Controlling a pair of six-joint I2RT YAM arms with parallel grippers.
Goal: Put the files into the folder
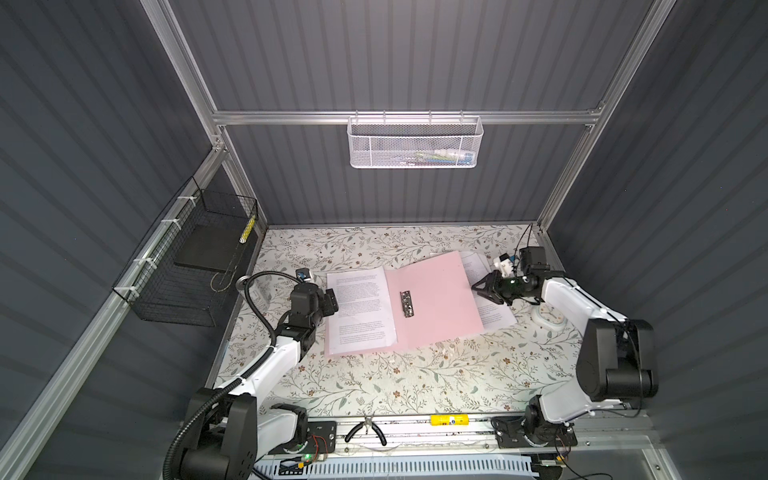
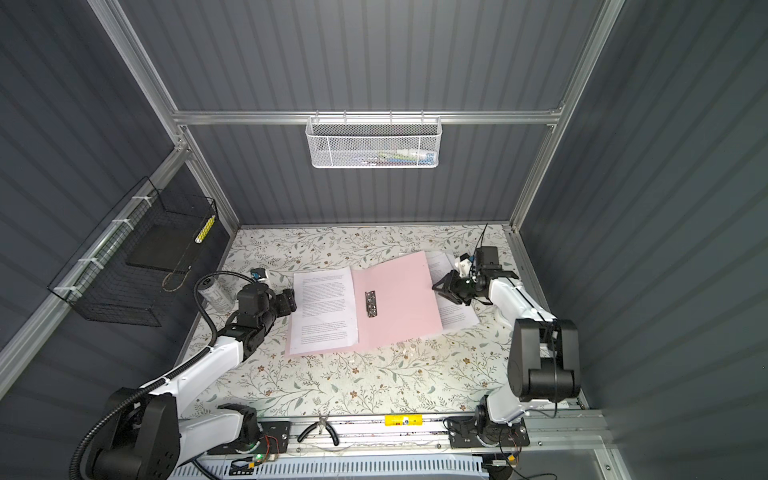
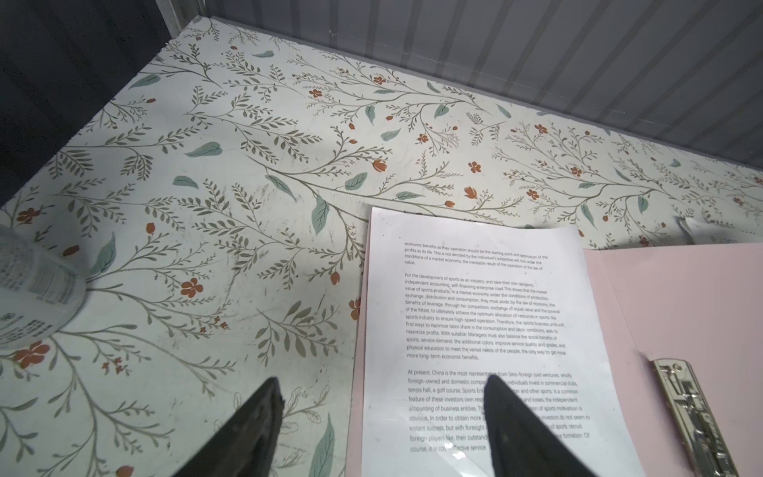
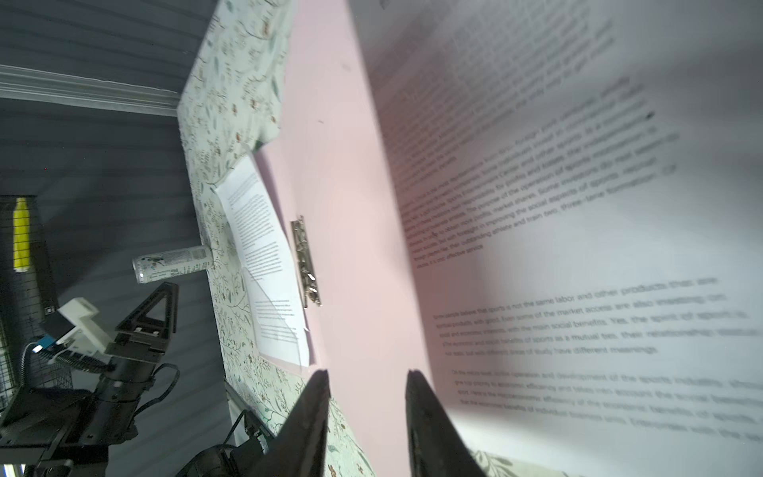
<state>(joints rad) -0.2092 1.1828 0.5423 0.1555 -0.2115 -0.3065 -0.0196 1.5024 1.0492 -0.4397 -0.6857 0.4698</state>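
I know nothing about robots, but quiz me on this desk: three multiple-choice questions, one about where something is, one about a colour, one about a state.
1. Where is the metal clip?
A. outside the folder
B. on its left leaf
C. on its right leaf, near the fold

2. What colour is the folder?
A. blue
B. pale pink
C. green

3. The folder is:
A. lying open
B. closed
C. standing on edge

Answers:
1 C: in both top views the clip lies just right of the fold.
2 B: both leaves show pale pink.
3 A: the leaves are spread, with a printed sheet on the left one.
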